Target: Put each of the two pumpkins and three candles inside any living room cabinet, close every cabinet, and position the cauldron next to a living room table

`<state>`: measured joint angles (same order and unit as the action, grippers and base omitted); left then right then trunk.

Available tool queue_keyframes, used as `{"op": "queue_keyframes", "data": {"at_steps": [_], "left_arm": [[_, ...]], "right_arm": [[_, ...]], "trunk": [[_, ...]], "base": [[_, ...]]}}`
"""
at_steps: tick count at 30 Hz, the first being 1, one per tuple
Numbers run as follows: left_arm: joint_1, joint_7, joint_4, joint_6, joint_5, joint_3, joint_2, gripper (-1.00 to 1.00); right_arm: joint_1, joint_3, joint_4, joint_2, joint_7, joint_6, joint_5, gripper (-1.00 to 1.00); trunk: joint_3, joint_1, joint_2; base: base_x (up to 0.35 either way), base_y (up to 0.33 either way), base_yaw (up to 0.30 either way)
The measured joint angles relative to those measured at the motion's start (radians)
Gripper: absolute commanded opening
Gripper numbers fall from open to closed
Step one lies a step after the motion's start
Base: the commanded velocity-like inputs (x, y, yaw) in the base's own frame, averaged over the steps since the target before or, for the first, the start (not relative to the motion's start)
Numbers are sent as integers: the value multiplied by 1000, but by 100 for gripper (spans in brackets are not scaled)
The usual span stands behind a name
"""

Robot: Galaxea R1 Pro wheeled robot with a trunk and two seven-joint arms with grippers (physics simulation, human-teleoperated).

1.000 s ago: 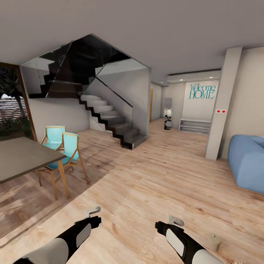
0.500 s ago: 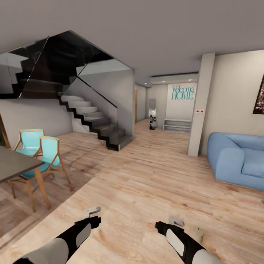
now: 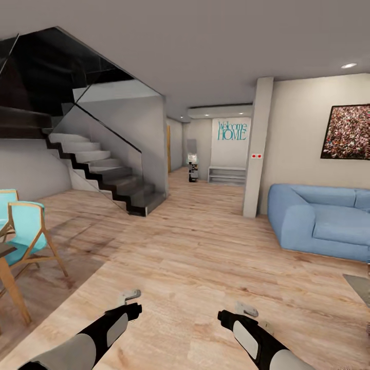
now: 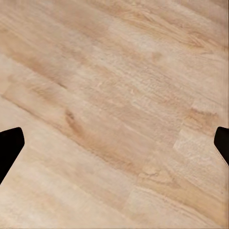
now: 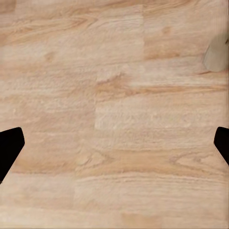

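Observation:
No pumpkins, candles, cabinet or cauldron are in view. In the head view my left gripper [image 3: 131, 297] and right gripper [image 3: 247, 310] hang low over the pale wooden floor [image 3: 195, 257]. In the left wrist view the left gripper [image 4: 114, 143] is open, its dark fingertips [image 4: 9, 143] far apart over bare planks. The right gripper [image 5: 114, 143] is open the same way, with nothing between its fingers.
A blue sofa [image 3: 318, 221] stands at the right below a framed picture [image 3: 347, 131]. A pillar [image 3: 254, 149] stands beside it. A staircase [image 3: 103, 174] rises at the left, with teal chairs [image 3: 25, 231] near it. Pale open shelves [image 3: 226, 174] stand down the hall. A small pale object [image 5: 217, 55] lies on the floor.
The whole head view has swung to the right: the stairs and chairs slid left, and the sofa and picture came into view. Both arms keep the same pose.

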<state>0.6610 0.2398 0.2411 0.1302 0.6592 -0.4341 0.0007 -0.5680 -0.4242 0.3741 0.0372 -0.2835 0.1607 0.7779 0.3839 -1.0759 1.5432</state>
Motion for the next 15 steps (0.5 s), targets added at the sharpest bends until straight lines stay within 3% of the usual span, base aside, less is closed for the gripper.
{"op": "queue_keyframes", "data": {"at_steps": [15], "left_arm": [[0, 0, 0, 0, -1, -1, 0, 100]], "right_arm": [[0, 1, -1, -1, 0, 0, 0, 100]], "trunk": [[0, 0, 0]], "base": [[310, 159, -282]]}}
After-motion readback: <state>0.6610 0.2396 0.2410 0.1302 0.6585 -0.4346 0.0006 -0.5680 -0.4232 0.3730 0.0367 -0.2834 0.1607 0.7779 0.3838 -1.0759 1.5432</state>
